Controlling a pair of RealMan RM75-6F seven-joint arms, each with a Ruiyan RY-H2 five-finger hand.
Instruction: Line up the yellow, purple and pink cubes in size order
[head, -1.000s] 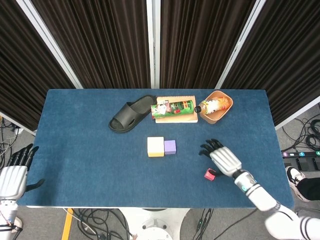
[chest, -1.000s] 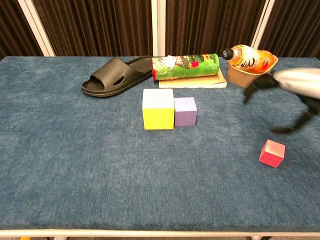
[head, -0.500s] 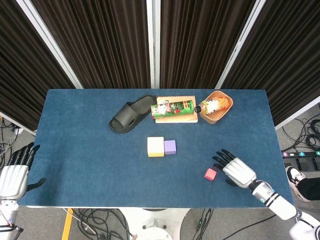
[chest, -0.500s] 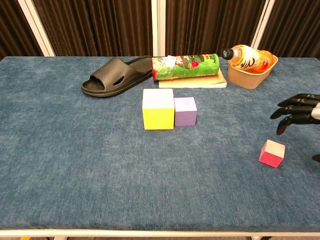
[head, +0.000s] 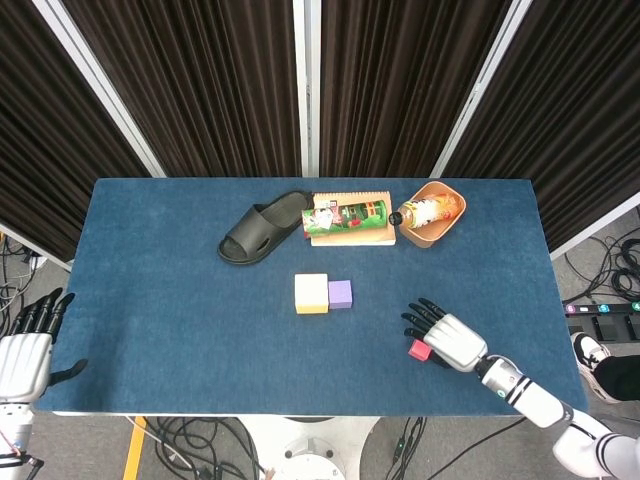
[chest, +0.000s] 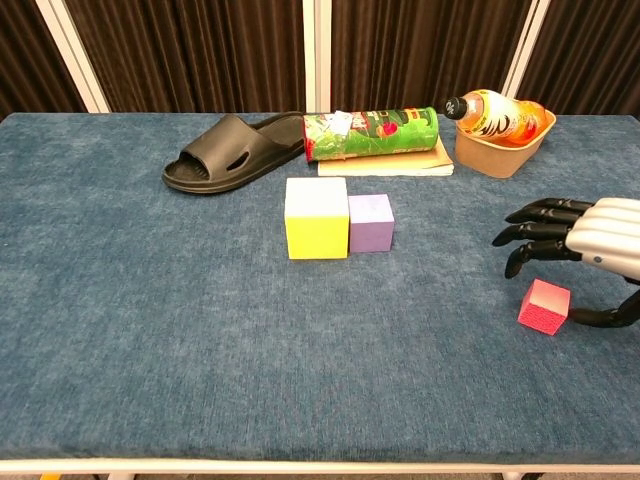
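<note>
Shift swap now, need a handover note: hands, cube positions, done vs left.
Right hand: open, fingers spread around the pink cube, not gripping it.
Left hand: open, off the table's left edge, holding nothing.
Yellow cube and purple cube sit side by side mid-table, touching.
Done: the two larger cubes are lined up.
Left: grasp the pink cube and set it right of the purple one.

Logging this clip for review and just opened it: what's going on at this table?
The robot is lining up three cubes by size. The yellow cube and purple cube already sit side by side mid-table. The pink cube lies apart, near the right edge. The right hand is down around it, fingers spread, not gripping it. The left hand hangs open off the table's left edge.
</note>
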